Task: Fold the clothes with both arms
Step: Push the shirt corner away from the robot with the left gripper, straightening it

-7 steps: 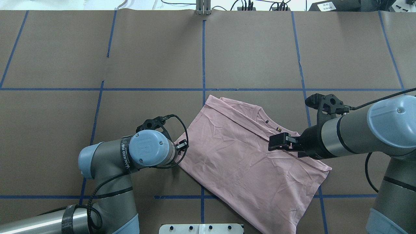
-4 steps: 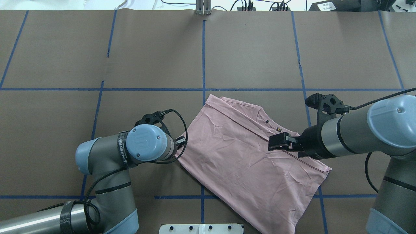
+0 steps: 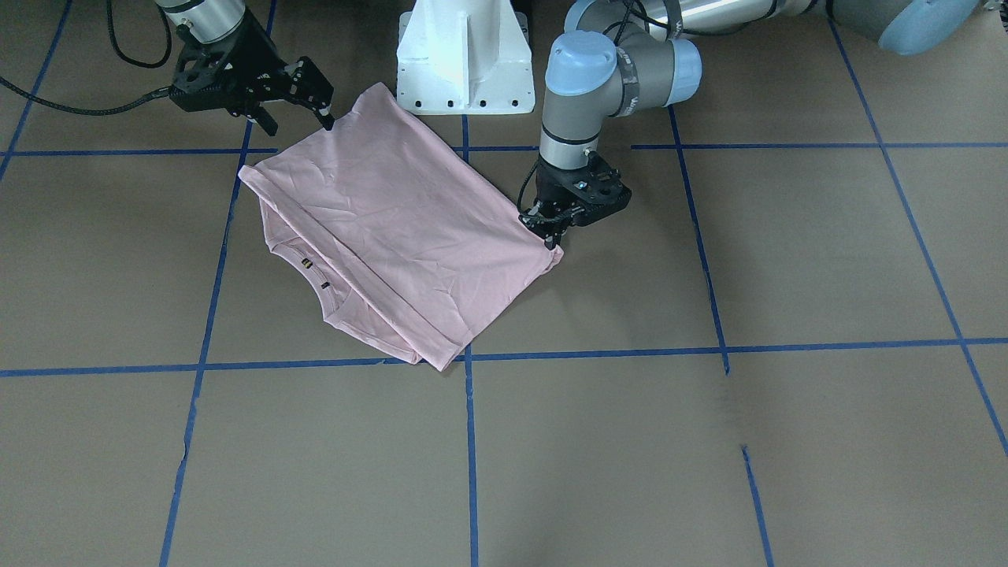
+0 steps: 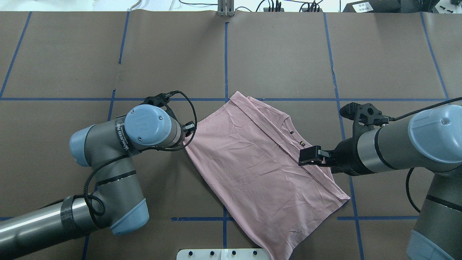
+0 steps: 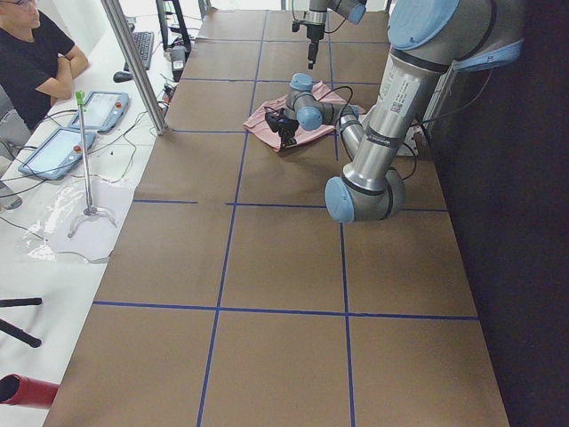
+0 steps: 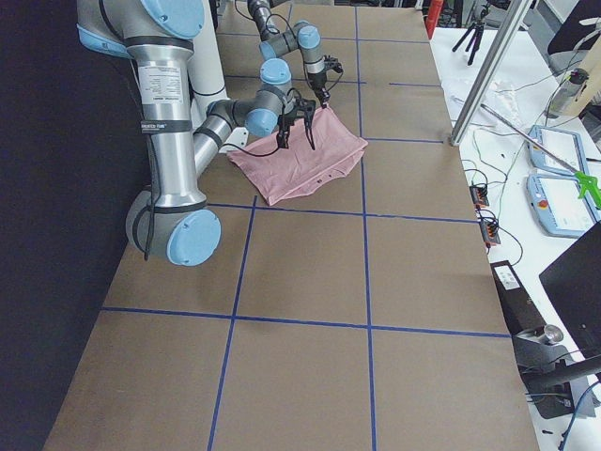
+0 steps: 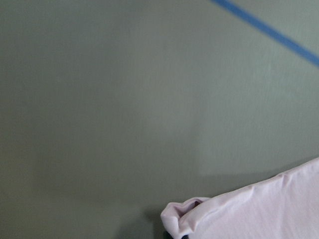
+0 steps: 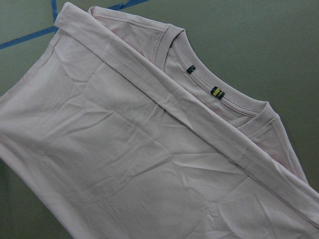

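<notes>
The pale pink T-shirt (image 4: 252, 166) lies folded on the brown table, collar and small tags toward the far right; its print is hidden. It also shows in the front view (image 3: 394, 236) and the right wrist view (image 8: 124, 149). My left gripper (image 3: 551, 236) is shut on the shirt's corner, low at the table; the left wrist view shows the bunched corner (image 7: 189, 219). In the overhead view the left gripper (image 4: 188, 130) sits at the shirt's left edge. My right gripper (image 3: 299, 120) is open and empty, held above the shirt's right side (image 4: 307, 156).
The white pedestal base (image 3: 461, 55) stands at the near table edge, close to the shirt's hem. Blue tape lines (image 4: 226, 61) grid the brown paper. An operator (image 5: 36, 53) sits past the far edge, by tablets (image 5: 102, 108) and a metal post (image 5: 133, 62).
My left gripper has moved away from the robot and leftward, dragging the shirt corner; the whole shirt slid that way and turned slightly. The right arm has hardly moved.
</notes>
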`<action>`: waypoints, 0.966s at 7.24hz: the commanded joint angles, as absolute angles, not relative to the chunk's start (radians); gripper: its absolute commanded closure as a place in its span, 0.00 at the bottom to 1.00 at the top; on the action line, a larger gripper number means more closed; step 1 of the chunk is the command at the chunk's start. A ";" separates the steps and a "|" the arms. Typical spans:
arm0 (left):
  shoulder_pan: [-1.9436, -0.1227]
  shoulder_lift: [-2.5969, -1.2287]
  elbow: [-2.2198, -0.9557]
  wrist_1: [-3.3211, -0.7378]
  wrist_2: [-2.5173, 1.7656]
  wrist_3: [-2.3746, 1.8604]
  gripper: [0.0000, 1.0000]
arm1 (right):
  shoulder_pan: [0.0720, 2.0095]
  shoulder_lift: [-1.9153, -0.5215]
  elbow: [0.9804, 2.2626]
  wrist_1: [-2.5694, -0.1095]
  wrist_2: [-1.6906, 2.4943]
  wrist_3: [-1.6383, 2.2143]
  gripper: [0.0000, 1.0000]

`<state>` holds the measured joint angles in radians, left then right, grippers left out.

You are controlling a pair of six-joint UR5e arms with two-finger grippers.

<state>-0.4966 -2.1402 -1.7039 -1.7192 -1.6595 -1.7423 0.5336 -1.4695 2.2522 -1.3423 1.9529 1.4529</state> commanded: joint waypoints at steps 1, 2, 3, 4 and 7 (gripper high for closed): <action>-0.610 -2.201 -1.570 -1.826 -1.658 -1.630 1.00 | 0.535 -1.470 2.249 -1.342 1.953 1.453 0.00; -0.655 -2.259 -1.439 -1.910 -1.658 -1.588 1.00 | 0.535 -1.470 2.247 -1.342 1.951 1.453 0.00; -0.687 -2.322 -1.330 -1.980 -1.657 -1.535 1.00 | 0.538 -1.470 2.244 -1.344 1.948 1.451 0.00; -0.712 -2.386 -1.236 -2.021 -1.657 -1.485 1.00 | 0.548 -1.468 2.238 -1.342 1.950 1.447 0.00; -0.729 -2.467 -0.996 -2.296 -1.566 -1.421 1.00 | 0.555 -1.431 2.182 -1.342 1.947 1.440 0.00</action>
